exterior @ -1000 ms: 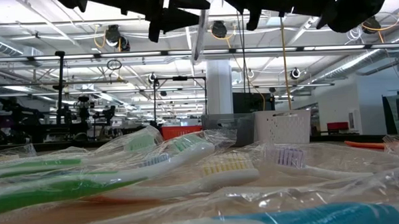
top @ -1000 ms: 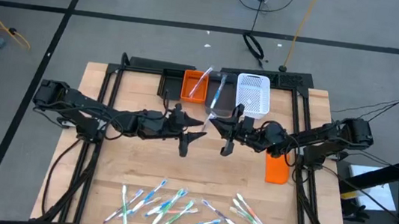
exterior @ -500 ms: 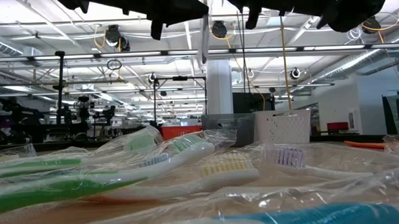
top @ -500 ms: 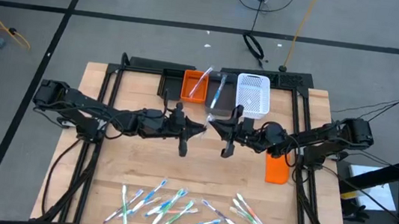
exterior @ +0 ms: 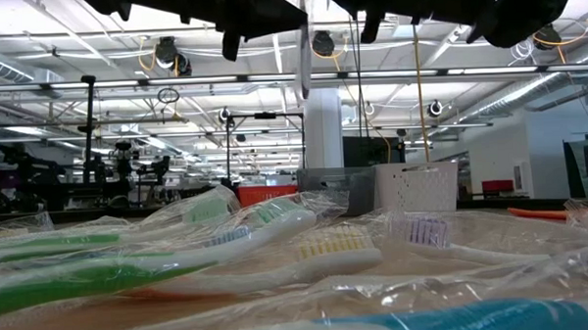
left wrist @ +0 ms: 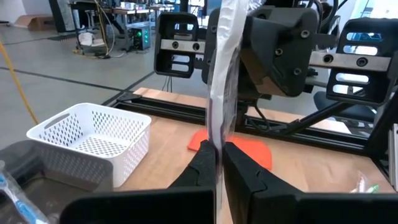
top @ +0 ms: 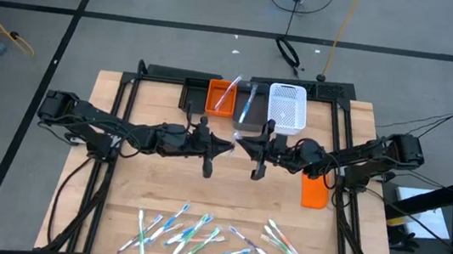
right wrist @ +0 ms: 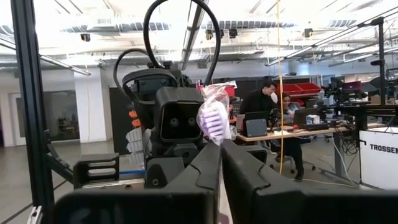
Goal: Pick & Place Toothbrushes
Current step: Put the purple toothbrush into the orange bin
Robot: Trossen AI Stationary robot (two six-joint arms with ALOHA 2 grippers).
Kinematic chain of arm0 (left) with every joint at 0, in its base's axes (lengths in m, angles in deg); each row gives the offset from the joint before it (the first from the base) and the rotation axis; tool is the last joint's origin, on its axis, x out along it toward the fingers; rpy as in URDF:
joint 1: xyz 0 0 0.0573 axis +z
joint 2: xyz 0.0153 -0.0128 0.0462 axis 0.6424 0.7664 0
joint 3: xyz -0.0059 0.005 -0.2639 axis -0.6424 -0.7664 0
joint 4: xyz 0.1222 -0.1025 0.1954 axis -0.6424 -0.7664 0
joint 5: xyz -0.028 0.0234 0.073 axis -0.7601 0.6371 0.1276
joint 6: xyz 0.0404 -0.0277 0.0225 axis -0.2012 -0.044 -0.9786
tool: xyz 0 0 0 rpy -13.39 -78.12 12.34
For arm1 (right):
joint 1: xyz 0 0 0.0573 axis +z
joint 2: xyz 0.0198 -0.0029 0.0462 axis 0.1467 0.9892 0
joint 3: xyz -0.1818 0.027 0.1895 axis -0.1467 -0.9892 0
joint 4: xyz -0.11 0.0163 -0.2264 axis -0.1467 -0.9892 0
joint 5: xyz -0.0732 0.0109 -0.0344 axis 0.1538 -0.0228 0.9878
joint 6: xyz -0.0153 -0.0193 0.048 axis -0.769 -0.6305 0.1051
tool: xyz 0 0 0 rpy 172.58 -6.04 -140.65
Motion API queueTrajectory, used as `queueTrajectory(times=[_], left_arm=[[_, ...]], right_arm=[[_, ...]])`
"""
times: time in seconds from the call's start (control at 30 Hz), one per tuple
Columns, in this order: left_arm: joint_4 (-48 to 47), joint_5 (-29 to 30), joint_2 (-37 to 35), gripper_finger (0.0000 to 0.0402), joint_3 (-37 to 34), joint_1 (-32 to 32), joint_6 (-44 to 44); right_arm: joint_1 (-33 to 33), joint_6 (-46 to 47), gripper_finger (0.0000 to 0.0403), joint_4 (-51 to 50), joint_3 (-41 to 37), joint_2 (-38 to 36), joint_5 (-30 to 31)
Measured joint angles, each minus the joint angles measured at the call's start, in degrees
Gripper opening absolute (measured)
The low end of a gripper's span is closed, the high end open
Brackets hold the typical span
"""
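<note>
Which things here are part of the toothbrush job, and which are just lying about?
Job: wrapped toothbrush, gripped by left gripper and right gripper above mid-table; toothbrush pile on the table; orange bin, grey bin, white basket.
Lying about: orange block, floor cable.

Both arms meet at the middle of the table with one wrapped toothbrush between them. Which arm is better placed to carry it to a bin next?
Left, probably. The left tool is shut on the wrapped toothbrush, while the right tool pinches only its bristle end, so a handover looks underway. The bins, orange bin included, lie just beyond both.
</note>
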Motion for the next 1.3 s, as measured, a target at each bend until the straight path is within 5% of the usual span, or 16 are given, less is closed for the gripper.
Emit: queueTrajectory(times=[0.7,1.3], left_arm=[[-0.9,0.1,0.0,0.0000,0.0,0.0,0.4],[-8.8,6.5,-4.0,0.0000,0.1,3.7,-0.5]], right_arm=[[0.0,-1.6,0.0254,-1.4,0.0,0.0,-0.6],[1.2,-3.7,0.0268,-4.1,0.0,0.0,1.9]])
